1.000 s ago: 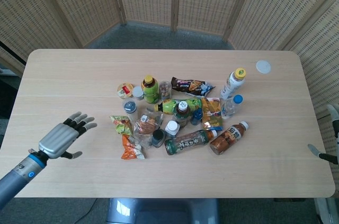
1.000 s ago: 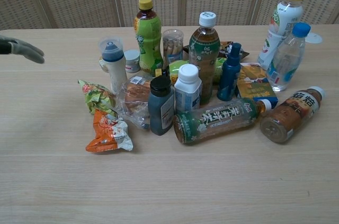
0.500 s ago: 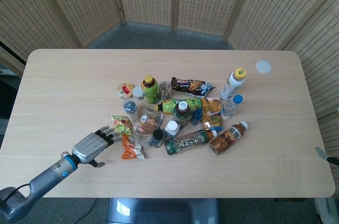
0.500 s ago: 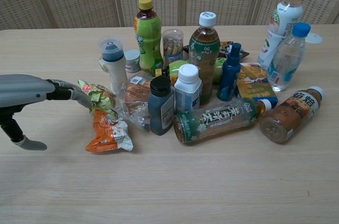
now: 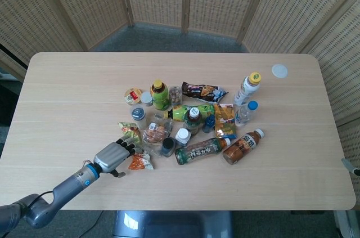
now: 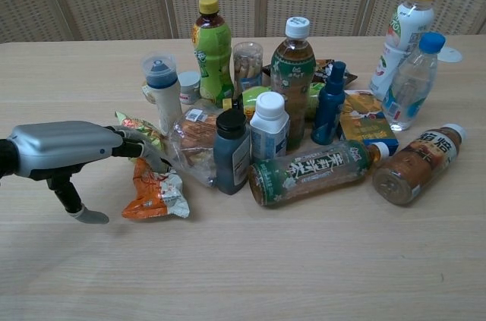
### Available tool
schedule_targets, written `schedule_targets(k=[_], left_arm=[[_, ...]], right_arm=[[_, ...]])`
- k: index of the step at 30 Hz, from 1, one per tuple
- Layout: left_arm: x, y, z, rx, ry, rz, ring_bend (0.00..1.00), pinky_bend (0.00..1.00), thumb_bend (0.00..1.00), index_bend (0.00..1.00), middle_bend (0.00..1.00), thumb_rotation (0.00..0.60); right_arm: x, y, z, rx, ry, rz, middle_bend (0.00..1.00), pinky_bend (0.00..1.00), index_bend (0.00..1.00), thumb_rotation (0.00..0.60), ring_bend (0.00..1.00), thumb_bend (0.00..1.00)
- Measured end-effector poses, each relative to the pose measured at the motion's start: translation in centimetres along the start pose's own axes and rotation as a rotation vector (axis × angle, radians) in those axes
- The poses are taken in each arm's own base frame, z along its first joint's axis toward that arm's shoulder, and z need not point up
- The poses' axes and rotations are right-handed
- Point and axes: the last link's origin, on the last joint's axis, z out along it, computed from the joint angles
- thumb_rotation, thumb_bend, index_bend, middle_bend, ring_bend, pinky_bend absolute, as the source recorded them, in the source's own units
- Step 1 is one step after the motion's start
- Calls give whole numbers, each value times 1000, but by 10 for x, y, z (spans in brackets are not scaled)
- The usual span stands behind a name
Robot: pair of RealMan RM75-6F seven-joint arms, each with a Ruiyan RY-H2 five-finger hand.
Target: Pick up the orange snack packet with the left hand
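The left hand (image 6: 57,150) reaches in low over the near-left part of the bench (image 5: 67,91), palm down, its fingers (image 6: 140,150) stretched out over the top of the orange packet (image 6: 156,193). The thumb hangs down toward the bench just left of the packet, apart from it. The fingers are spread and have hold of nothing; whether the fingertips touch the wrapper cannot be told. In the head view the left hand (image 5: 112,156) sits right at the packet (image 5: 139,162), which lies flat at the near-left edge of the clutter.

Just behind the packet lies a green packet (image 6: 140,127), partly under the fingers, and a clear bag (image 6: 194,143) beside it. To the right stand a dark bottle (image 6: 230,152) and a white bottle (image 6: 269,127). A tea bottle (image 6: 311,173) lies on its side near the front, with a brown bottle (image 6: 416,163) lying further right.

Further back stand a shaker (image 6: 161,87), a green bottle (image 6: 212,49) and a tall tea bottle (image 6: 293,70). At far right are two clear bottles, one yellow-capped (image 6: 402,29), one blue-capped (image 6: 414,78).

The right hand is out of sight in the chest view and just shows at the far right edge of the head view.
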Motion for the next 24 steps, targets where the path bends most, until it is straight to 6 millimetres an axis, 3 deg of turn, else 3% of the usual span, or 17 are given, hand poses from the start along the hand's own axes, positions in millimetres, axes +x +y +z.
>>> schedule_targets(k=[7, 10, 12, 17, 24], left_arm=[[-13, 9, 10, -9, 9, 53, 142, 0, 263, 318, 235, 600], [-17, 12, 12, -6, 24, 54, 220, 4, 293, 383, 296, 600], [-18, 13, 13, -3, 39, 54, 328, 52, 324, 463, 381, 600], [-18, 13, 14, 6, 93, 25, 482, 193, 361, 604, 523, 600], [-13, 7, 8, 15, 134, -7, 537, 254, 363, 662, 581, 600]], right_arm=[[0, 3, -2, -5, 2, 6, 0, 0, 0, 513, 0, 26], [1, 5, -3, -8, 5, 9, 0, 0, 0, 515, 0, 26], [1, 5, -3, -9, 8, 11, 0, 0, 0, 514, 0, 24], [2, 6, -3, -8, 13, 13, 0, 0, 0, 515, 0, 25], [1, 4, -2, -7, 14, 17, 0, 0, 0, 514, 0, 24]])
